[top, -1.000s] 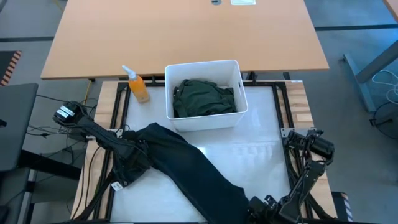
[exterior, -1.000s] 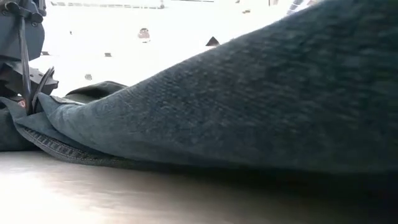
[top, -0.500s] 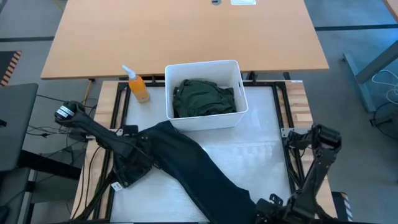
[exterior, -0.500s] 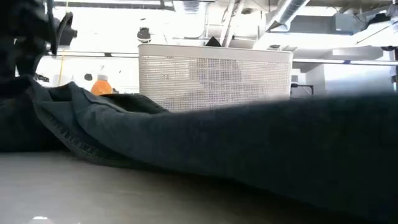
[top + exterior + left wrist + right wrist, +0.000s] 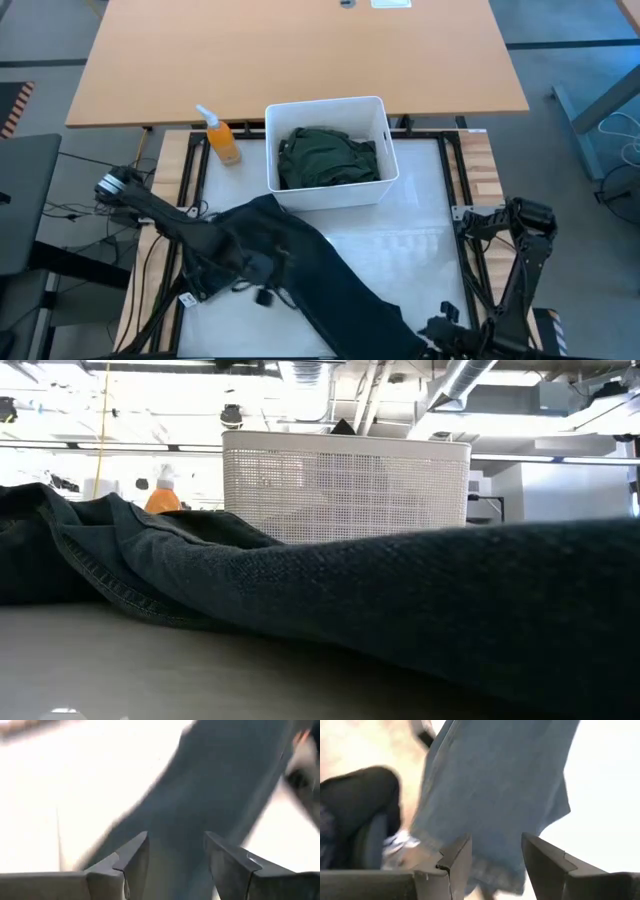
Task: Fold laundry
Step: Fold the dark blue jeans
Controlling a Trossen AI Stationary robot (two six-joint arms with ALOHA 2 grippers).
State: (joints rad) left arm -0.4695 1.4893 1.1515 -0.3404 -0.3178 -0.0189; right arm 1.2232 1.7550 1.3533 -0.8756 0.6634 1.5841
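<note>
Long black trousers (image 5: 320, 270) lie slantwise on the white table, from beside the bin to the near edge. They stretch across the low view (image 5: 400, 600). My left gripper (image 5: 262, 292) hovers open above their upper, left part; in its wrist view the cloth (image 5: 220, 785) shows beyond the empty fingers (image 5: 175, 855). My right gripper (image 5: 440, 325) is open at the near right, by the trousers' lower end (image 5: 490, 785), with nothing between its fingers (image 5: 495, 855). A dark green garment (image 5: 328, 158) lies bunched in the bin.
The white bin (image 5: 378, 110) stands at the table's far middle, just beyond the trousers' upper end. An orange spray bottle (image 5: 222, 140) stands left of it. A bare white surface (image 5: 400, 240) lies right of the trousers. A wooden table (image 5: 300, 50) stands behind.
My left gripper has opened and let go of the trousers' upper end, risen, tipped up and swung toward the near right. The cloth has sunk flat onto the table. My right gripper has lifted a little and rolled, staying open.
</note>
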